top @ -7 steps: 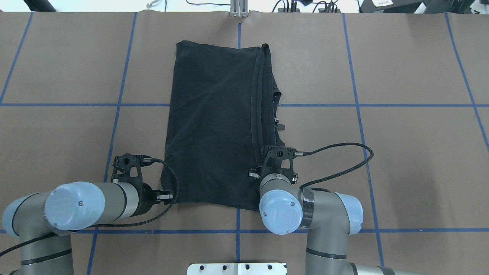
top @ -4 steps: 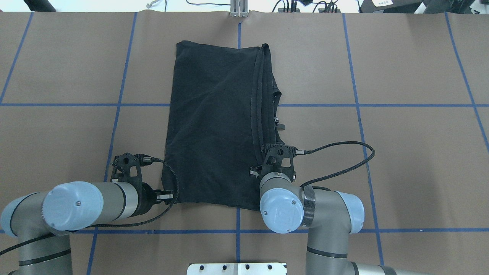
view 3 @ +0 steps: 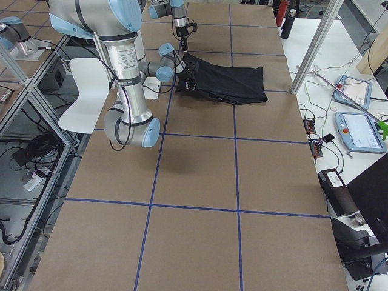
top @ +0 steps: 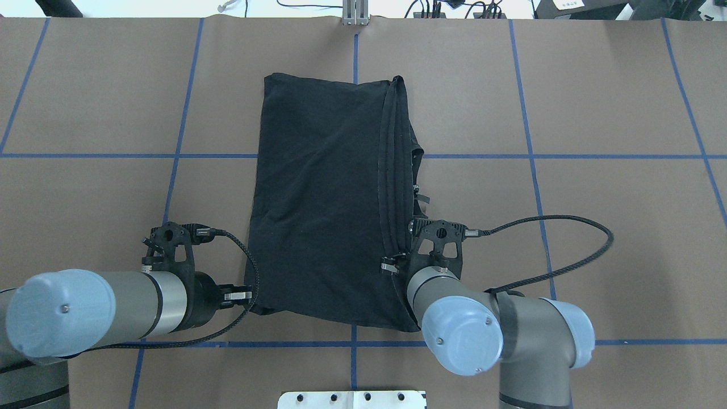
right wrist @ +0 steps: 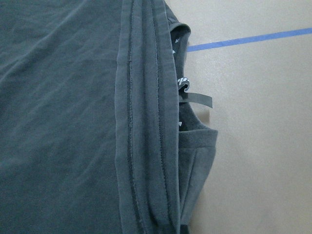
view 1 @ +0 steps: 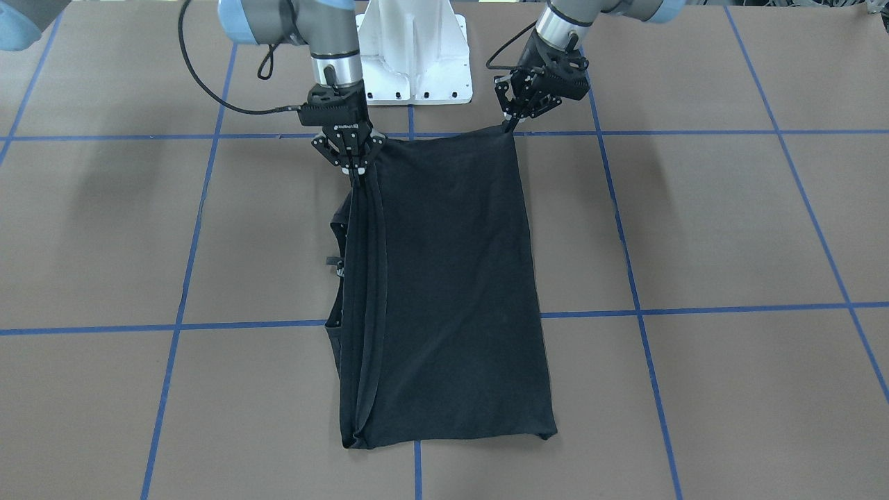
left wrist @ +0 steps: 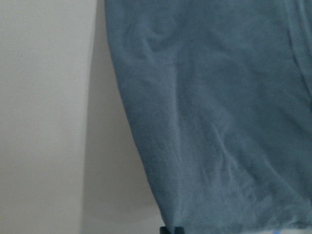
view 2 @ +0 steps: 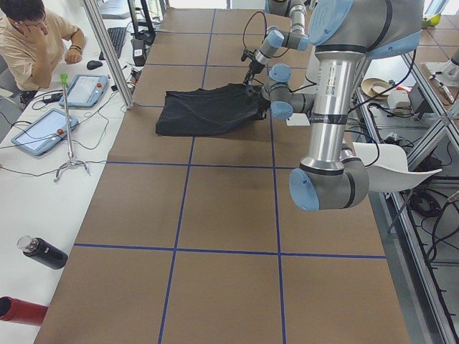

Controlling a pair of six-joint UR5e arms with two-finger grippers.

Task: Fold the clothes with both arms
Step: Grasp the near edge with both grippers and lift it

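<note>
Table (top: pixel 568 227): brown, sides cut off overhead.
T-shirt (top: pixel 324 199): folded lengthwise at table centre, print hidden.
Left gripper (view 1: pixel 512 128): pinching its 7 o'clock corner seen from overhead; fingertips barely visible.
Right gripper (view 1: pixel 356 169): clamped on stacked hems, 5 o'clock corner.

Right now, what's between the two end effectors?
Only an edge of the black T-shirt, spanning from left end effector to right end effector, in the front-facing view.
</note>
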